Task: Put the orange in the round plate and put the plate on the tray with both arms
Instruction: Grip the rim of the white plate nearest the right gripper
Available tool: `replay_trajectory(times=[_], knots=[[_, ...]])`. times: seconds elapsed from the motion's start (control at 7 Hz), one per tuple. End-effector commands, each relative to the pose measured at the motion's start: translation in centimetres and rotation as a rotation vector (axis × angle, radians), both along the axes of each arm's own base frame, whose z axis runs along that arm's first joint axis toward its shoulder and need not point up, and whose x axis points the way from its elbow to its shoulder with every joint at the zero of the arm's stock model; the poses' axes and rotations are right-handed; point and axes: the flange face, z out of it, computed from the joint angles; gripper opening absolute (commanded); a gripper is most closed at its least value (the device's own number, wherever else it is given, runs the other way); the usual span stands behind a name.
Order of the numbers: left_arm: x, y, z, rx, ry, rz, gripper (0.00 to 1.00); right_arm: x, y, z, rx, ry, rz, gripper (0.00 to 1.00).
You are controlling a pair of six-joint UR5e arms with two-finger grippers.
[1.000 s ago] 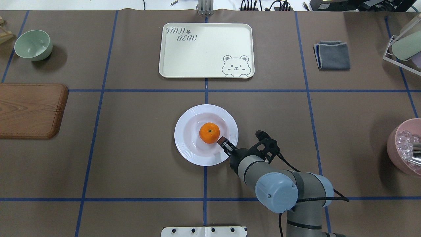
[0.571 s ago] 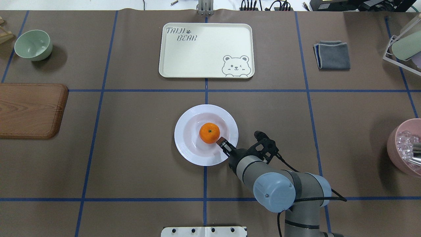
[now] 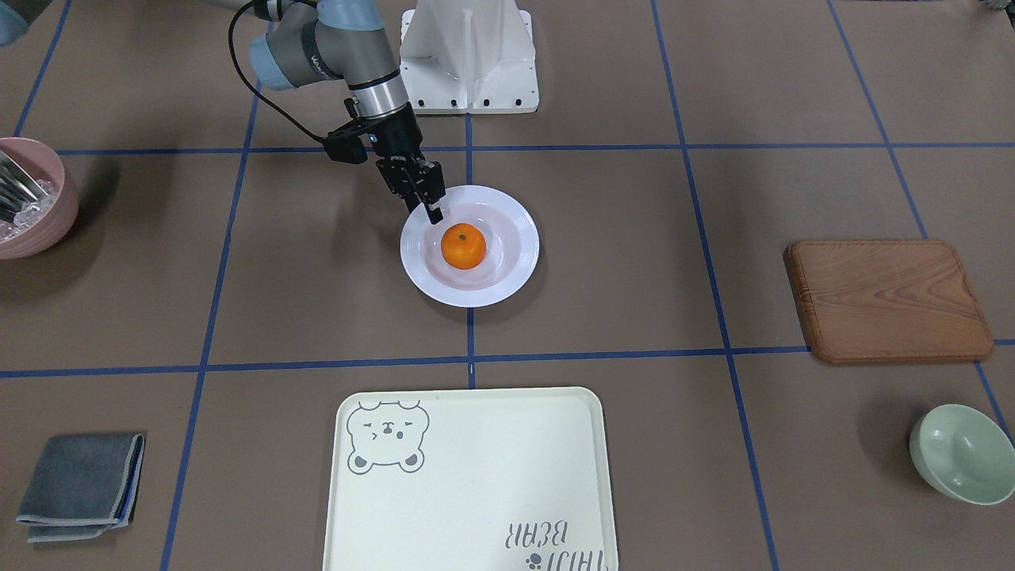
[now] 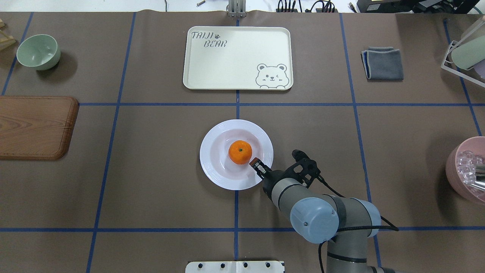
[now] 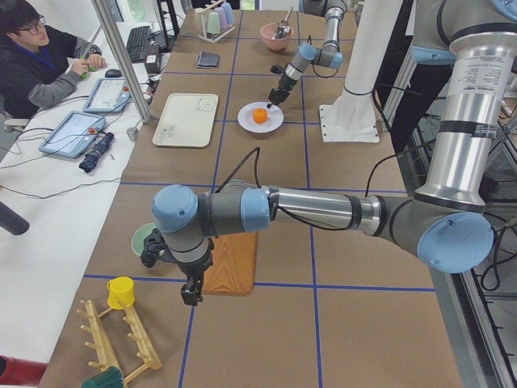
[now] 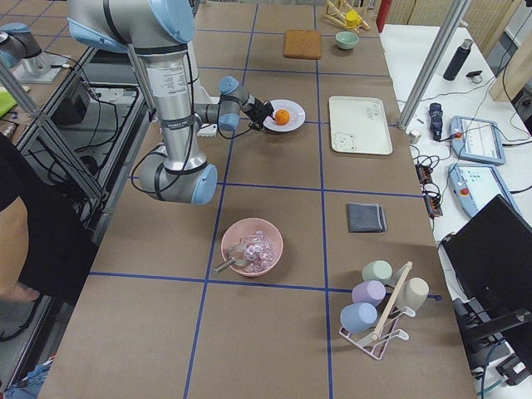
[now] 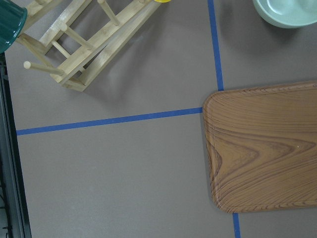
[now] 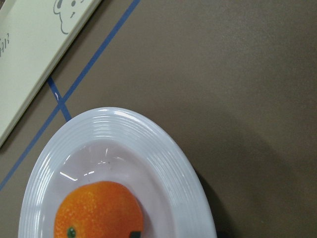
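The orange (image 4: 240, 152) sits in the middle of the white round plate (image 4: 212, 167) at the table's centre. My right gripper (image 4: 255, 163) is at the plate's near right rim, one finger over the rim beside the orange, and is part open. The cream bear tray (image 4: 237, 57) lies beyond the plate with nothing on it. My left gripper (image 5: 191, 296) hangs over the table's left end by the wooden board; I cannot tell whether it is open or shut.
A wooden board (image 4: 36, 127) and a mint bowl (image 4: 38, 51) lie at the left. A folded grey cloth (image 4: 382, 63), a cup rack (image 4: 464, 49) and a pink bowl of ice (image 4: 466, 167) are at the right. A person sits beyond the table's far side (image 5: 40, 56).
The plate with the orange has shifted slightly left and away from me, and my right arm has moved a little with it.
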Motion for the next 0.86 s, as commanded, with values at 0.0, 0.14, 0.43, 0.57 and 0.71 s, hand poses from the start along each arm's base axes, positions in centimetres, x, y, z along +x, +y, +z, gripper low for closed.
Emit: replay_trajectory(times=[0.0, 0.14, 0.43, 0.57, 0.71], knots=[[0.0, 0.0, 0.1, 0.000, 0.000, 0.000, 0.99, -0.5, -0.1, -1.2, -0.004, 0.015, 0.000, 0.59], [0.0, 0.0, 0.1, 0.000, 0.000, 0.000, 0.99, -0.6, -0.1, -1.1, -0.003, 0.021, 0.000, 0.59], [0.0, 0.0, 0.2, -0.002, 0.000, 0.000, 0.99, -1.4, -0.2, -0.4, -0.008, 0.045, -0.002, 0.60], [0.0, 0.0, 0.1, 0.001, 0.000, 0.000, 0.99, -1.6, -0.2, -0.4, -0.011, 0.045, -0.002, 0.58], [0.0, -0.1, 0.1, 0.002, 0.001, 0.000, 0.99, -1.6, -0.1, -0.5, -0.011, 0.042, -0.003, 0.40]])
